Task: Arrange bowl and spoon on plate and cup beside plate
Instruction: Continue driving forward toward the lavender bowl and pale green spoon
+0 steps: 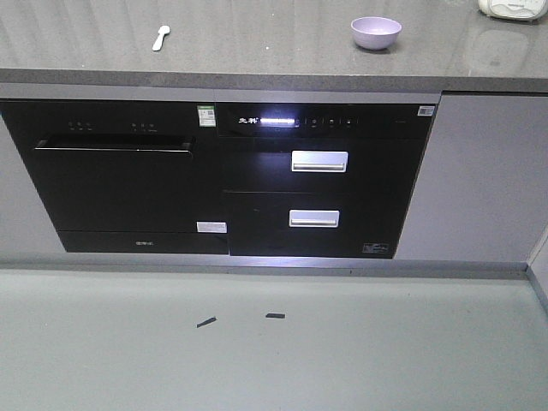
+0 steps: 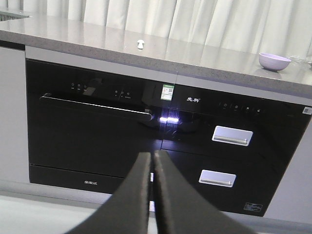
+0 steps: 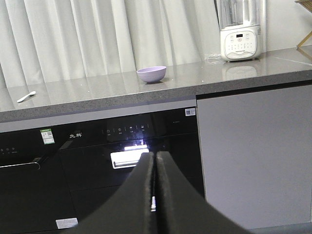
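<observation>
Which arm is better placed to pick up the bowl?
Right, probably. The bowl sits right of centre on the counter; the right gripper faces it nearly head-on, while from the left gripper it lies far right. Both are shut.

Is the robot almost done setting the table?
Not yet; nothing looks done. The bowl and spoon lie far apart on the counter. No plate or cup shows in any view. The left end effector and right end effector are shut and empty. Every step is left.
</observation>
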You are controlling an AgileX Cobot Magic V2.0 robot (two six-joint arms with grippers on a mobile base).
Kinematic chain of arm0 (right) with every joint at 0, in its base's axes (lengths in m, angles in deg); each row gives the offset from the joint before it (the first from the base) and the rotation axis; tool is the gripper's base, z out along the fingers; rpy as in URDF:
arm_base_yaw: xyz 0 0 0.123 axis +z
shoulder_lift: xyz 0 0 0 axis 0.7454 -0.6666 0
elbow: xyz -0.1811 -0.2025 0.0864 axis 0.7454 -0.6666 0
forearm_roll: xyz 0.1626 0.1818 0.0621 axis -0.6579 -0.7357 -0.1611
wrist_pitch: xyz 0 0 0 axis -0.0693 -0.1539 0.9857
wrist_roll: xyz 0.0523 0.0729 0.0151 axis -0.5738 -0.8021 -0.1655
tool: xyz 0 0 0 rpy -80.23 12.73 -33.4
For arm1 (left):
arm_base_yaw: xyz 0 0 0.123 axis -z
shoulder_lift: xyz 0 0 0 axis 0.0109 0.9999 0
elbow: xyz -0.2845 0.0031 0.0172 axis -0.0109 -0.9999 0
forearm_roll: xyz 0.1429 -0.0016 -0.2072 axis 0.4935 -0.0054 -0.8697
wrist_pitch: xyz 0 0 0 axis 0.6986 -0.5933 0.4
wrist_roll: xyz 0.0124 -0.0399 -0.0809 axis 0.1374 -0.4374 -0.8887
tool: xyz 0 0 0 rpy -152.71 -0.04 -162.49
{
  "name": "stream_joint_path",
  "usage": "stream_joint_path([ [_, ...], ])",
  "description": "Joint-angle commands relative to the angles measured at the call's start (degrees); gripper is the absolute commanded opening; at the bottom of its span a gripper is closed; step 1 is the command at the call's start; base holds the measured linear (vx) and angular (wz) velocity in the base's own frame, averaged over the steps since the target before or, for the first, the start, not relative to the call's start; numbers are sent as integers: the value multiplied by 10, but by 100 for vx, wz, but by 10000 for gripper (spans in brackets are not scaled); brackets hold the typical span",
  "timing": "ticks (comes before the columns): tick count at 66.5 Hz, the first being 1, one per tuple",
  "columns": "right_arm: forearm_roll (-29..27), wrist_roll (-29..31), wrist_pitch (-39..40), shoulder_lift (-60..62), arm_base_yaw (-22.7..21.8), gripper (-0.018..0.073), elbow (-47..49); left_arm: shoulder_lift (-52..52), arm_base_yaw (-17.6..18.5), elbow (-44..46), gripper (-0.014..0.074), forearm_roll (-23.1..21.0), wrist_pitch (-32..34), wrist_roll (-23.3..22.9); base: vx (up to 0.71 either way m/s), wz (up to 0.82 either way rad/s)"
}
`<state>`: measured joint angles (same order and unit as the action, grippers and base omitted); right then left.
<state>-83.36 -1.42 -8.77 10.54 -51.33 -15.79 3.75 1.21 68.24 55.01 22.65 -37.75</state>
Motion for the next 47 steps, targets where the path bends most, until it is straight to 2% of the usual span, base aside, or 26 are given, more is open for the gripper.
stream_joint_path([
  [1, 5, 4, 41, 5, -4, -4, -4, -9, 0, -15, -7, 0, 41, -5, 5, 0],
  [47, 5, 4, 40, 5, -4, -4, -4, -9, 0, -15, -7, 0, 41, -5, 6, 0],
])
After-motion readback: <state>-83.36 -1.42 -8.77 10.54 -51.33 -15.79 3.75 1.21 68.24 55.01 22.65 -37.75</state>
